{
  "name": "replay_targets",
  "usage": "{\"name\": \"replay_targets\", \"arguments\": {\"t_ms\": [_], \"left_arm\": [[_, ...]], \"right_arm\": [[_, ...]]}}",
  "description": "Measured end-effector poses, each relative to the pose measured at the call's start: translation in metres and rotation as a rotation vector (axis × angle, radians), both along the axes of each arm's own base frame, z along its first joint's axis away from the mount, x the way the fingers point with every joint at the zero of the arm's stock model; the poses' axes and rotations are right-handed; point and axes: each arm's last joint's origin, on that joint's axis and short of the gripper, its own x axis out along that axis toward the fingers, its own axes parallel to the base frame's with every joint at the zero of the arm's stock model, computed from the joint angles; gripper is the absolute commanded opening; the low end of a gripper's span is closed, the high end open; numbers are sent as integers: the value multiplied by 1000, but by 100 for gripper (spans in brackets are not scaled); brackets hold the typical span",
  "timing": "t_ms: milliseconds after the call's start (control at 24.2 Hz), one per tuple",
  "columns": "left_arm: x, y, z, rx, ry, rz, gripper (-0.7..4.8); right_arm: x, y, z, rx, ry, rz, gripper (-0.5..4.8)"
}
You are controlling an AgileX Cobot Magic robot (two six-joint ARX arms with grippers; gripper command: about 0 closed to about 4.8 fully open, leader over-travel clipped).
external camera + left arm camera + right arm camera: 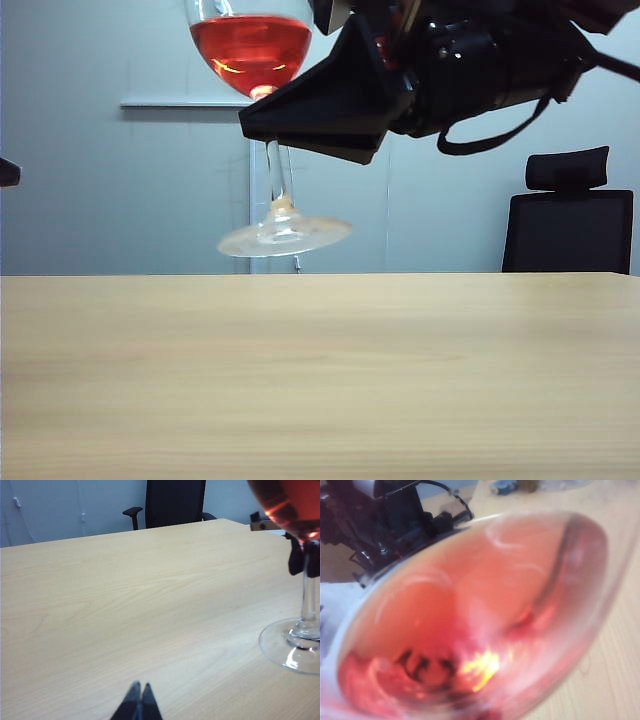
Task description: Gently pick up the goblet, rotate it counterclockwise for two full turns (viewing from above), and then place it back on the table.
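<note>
One tall clear stemmed goblet (262,110) w/ red liquid: held aloft above wide light-beige wood-grain table (320,380), foot tilted, clear of top. Right gripper (262,118): black, clamped on thin stem just under bowl. Left gripper (139,700): low over table, tips pressed together, holding nothing. Black office chair (570,215) behind table.

Wide light beige wood-grain table (320,380), smooth surface running to a straight far edge, grain lines along its length, a few small things resting on it at one edge
</note>
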Motion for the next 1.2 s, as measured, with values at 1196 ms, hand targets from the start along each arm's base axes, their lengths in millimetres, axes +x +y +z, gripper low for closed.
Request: {"name": "replay_targets", "arguments": {"t_ms": [1196], "left_arm": [[0,0,0,0,0,0,-5]], "right_arm": [[-2,-37,-22,334,185,-946,-3]]}}
